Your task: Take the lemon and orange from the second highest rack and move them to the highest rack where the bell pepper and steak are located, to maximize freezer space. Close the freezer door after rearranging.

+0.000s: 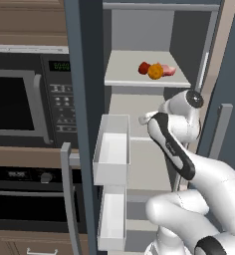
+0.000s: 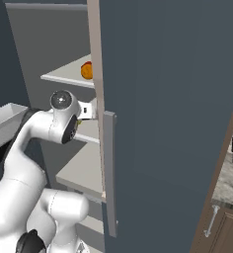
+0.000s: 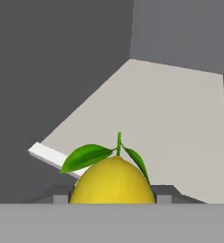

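The lemon (image 3: 113, 181), bright yellow with two green leaves on its stem, sits clamped in the hand (image 3: 113, 198) above a pale freezer shelf (image 3: 171, 123) in the hand view, while the left base view shows the orange (image 1: 156, 71), bell pepper (image 1: 144, 67) and steak (image 1: 168, 69) together on the highest rack (image 1: 124, 74).

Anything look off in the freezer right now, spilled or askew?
Nothing stands out. The orange, bell pepper and steak sit together on the top shelf, and the lemon sits between the gripper's fingertips, leaves intact.
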